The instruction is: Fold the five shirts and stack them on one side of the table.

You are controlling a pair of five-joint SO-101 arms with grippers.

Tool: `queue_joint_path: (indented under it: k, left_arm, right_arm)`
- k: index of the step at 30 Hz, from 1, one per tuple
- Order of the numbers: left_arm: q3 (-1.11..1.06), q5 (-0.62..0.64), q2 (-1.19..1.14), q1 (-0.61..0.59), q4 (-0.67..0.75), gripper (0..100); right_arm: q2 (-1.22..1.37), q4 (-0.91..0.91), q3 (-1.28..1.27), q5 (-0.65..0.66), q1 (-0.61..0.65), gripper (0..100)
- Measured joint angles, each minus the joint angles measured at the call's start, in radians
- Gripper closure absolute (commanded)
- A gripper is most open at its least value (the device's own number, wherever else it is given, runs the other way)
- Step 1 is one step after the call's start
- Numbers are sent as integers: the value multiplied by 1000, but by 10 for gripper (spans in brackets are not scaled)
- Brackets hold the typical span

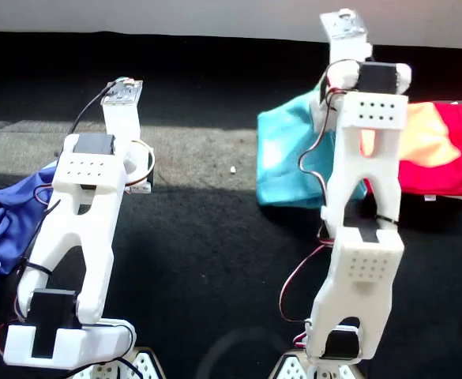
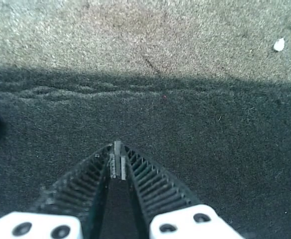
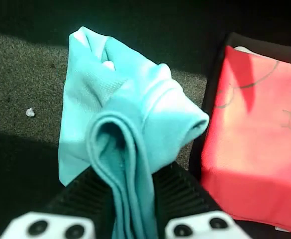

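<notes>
A teal shirt point(image 3: 135, 99) is bunched up and pinched between the fingers of my right gripper point(image 3: 130, 174), which is shut on a fold of it. In the high view the teal shirt point(image 1: 282, 158) lies at the right middle of the table, partly under the right arm. Beside it a folded red shirt point(image 1: 444, 162) lies flat at the far right, and the red shirt point(image 3: 254, 149) rests on a dark garment point(image 3: 220, 59). A blue shirt point(image 1: 9, 217) lies crumpled at the left edge. My left gripper point(image 2: 118, 159) is shut and holds nothing, low over bare carpet.
Dark carpet point(image 1: 215, 260) covers the table, with a sunlit band point(image 1: 199, 150) across the middle. A small white crumb point(image 1: 232, 170) lies in that band, between the arms. Both arm bases stand at the front edge.
</notes>
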State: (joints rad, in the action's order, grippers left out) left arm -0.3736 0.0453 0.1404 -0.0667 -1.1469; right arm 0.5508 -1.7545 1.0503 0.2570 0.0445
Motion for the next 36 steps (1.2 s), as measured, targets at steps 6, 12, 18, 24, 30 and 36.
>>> queue_joint_path:
  k: [6, 12, 18, 24, 30, 36]
  left_arm:
    - [0, 0, 0, 0, 0, 991]
    - [0, 0, 0, 0, 0, 991]
    - [0, 0, 0, 0, 0, 991]
    - [0, 0, 0, 0, 0, 991]
    - [0, 0, 0, 0, 11, 991]
    - [0, 0, 0, 0, 12, 991]
  right_arm:
    - [-124, 0, 0, 9, -63, 993]
    - [-164, 0, 11, 91, -169, 993]
    - [-164, 49, 11, 152, -290, 993]
    - [-104, 109, 12, 239, -384, 993]
    - [110, 244, 12, 262, -459, 993]
    - [193, 408, 11, 262, -505, 993]
